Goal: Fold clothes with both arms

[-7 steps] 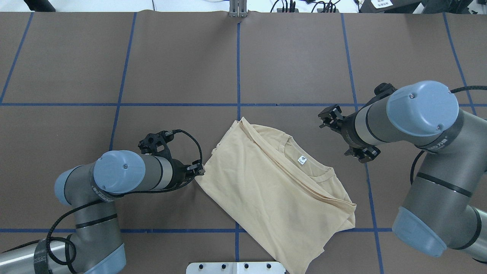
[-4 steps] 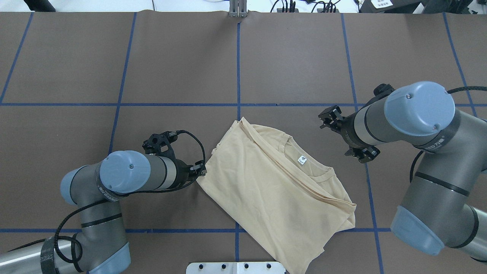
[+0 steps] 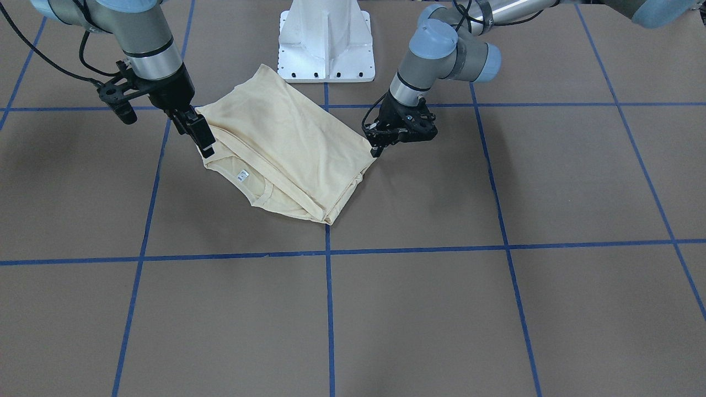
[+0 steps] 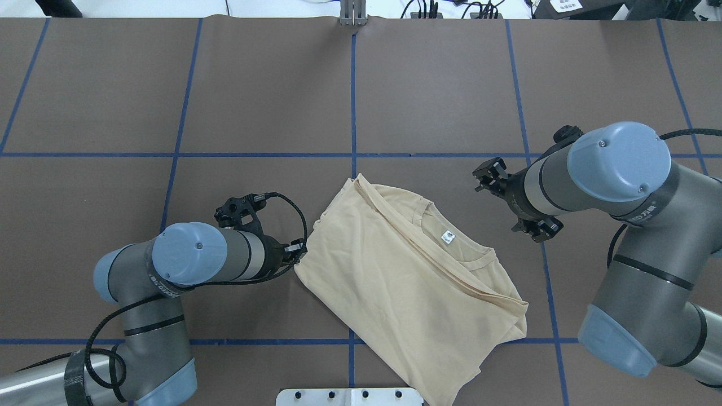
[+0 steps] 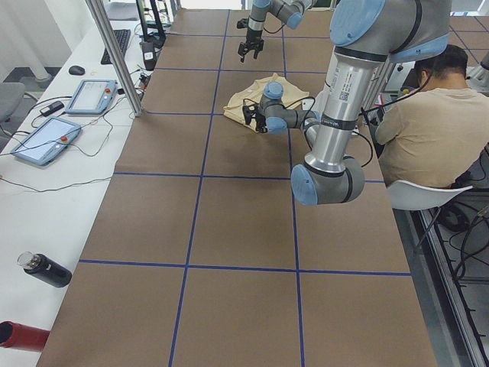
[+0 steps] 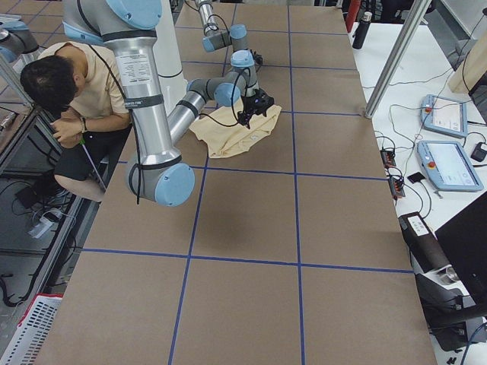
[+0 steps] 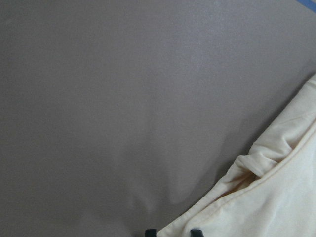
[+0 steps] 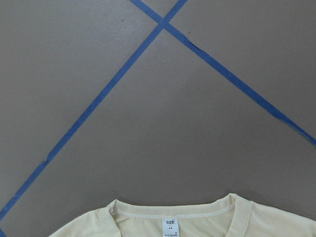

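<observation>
Shirt point(image 4: 406, 276) folded mid-table, left pincer point(image 3: 376, 148) narrow astride its edge, right pincer point(image 3: 201, 138) wide near collar point(image 8: 197, 213)

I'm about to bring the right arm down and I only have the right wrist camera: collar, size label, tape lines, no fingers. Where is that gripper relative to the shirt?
Observer: The right gripper hangs above the table, off the collar side of the shirt; overhead, bare table shows between them.
Operator: And the left one?
Observer: The left gripper is low at the shirt's corner on the robot's left, jaws nearly closed, the fabric's edge showing between its fingertips.
Operator: How does the shirt lie overall?
Observer: Folded into a rough rectangle, diagonal to the blue tape lines, one corner beside the white base.
</observation>
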Available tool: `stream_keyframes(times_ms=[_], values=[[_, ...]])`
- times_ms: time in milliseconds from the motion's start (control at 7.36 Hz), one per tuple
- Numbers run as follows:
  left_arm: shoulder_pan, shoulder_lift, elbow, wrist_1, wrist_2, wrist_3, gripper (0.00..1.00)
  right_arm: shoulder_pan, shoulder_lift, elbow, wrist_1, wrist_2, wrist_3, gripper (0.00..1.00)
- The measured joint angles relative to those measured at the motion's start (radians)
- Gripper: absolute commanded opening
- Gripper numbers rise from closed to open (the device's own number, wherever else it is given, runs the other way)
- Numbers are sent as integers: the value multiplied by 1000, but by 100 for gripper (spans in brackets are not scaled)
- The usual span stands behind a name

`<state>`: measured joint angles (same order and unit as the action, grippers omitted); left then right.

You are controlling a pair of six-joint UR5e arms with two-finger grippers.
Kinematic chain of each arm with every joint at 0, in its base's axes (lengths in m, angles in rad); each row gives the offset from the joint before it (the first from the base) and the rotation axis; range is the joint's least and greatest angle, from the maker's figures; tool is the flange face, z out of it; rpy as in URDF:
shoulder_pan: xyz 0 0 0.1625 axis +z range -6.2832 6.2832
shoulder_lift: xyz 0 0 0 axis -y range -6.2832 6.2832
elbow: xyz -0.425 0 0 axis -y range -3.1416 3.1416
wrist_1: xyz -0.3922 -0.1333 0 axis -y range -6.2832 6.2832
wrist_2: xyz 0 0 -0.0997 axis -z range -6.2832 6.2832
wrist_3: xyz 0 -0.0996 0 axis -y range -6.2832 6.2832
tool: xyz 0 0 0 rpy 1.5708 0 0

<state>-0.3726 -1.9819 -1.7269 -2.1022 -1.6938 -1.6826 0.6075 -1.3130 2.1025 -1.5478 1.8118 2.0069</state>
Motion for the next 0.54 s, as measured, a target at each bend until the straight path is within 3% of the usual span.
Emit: stream_keyframes(times_ms=[272,543], values=[[-61,-3,2,2,-2,96,0,-1,0,-3,0,0,0,100],[-176,-65,87,-4,-5,239,0,-5,8,-22,7,0,2,100]])
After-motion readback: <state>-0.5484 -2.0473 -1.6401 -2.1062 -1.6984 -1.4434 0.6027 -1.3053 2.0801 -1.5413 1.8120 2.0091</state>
